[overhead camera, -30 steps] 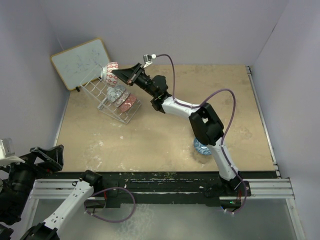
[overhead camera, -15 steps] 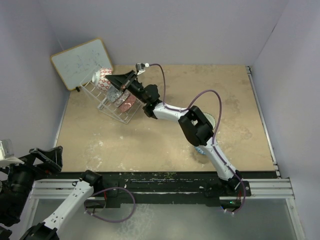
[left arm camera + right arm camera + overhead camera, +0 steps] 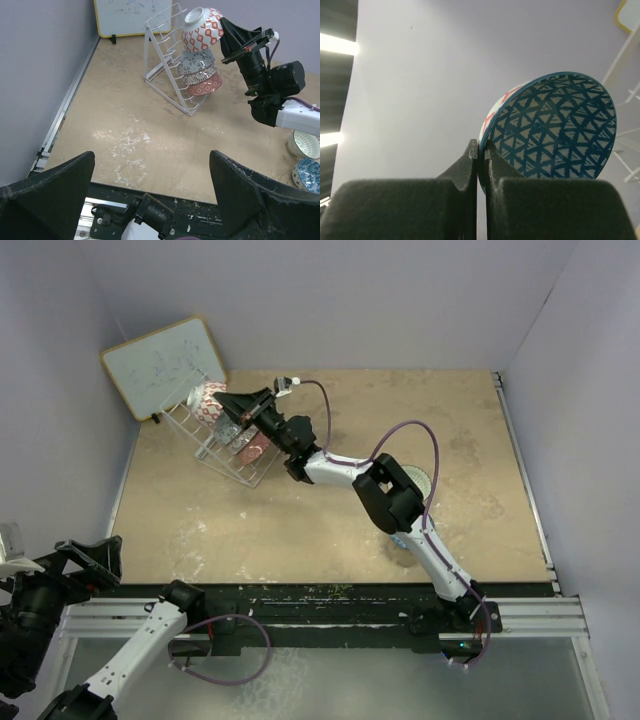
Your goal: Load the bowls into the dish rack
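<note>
Bowl swings down to the rack's top end
My right gripper (image 3: 228, 403), pinched shut on the rim of a red-patterned bowl (image 3: 202, 29), has carried it left and lower in the last second. It now sits at the fingertips over the rack (image 3: 161, 60), just above the loaded bowls (image 3: 199, 75), so release looks near. Left gripper (image 3: 150, 160) hangs wide, empty

**Left claw** (image 3: 151, 159), foreground: two dark fingers (image 3: 55, 185) spread wide apart above the near edge of the bench (image 3: 150, 115). Beyond stands the white wire dish rack (image 3: 167, 60), tilted, with a whiteboard (image 3: 132, 15) behind it. The right claw (image 3: 226, 31) meets the rim of a red-patterned bowl (image 3: 201, 30) at the rack's top. Lower in the rack rest a grey-patterned bowl (image 3: 196, 62) and, lowest, a red bowl (image 3: 205, 86). At right, a pale bowl (image 3: 305, 144) and a blue bowl (image 3: 309, 176) lie on the bench.
</note>
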Available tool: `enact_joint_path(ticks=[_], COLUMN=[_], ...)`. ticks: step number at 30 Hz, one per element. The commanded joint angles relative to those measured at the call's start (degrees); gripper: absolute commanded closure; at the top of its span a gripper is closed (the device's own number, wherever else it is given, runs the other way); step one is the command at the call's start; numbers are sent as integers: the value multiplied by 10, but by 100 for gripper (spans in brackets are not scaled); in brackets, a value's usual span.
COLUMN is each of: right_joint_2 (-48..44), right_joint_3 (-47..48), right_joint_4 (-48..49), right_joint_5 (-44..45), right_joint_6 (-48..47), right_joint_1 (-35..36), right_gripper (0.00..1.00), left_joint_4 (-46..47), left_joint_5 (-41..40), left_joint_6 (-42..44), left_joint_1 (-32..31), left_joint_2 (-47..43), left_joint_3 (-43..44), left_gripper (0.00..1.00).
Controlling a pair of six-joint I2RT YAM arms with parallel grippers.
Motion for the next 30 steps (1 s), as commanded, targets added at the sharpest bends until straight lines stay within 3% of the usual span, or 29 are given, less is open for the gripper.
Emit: enact_joint_path(ticks=[1,15,30], right_joint_2=[-38,-29,40], right_joint_3=[-19,-20,48], right_joint_4=[30,-4,-9], right_joint_5=[50,87,66], right_joint_6=[23,12,31], right_joint_1=[5,7,-2], right_gripper=[100,100,100], left_joint_4=[-1,-6,-6], left_joint_5=[-12,-23,-29], left_joint_6=[-8,-14,-17], left_joint_1=[-5,-15,-22], left_joint_2=[2,-3,-5], left_joint_3=[11,10,6], left_gripper=[1,1,1])
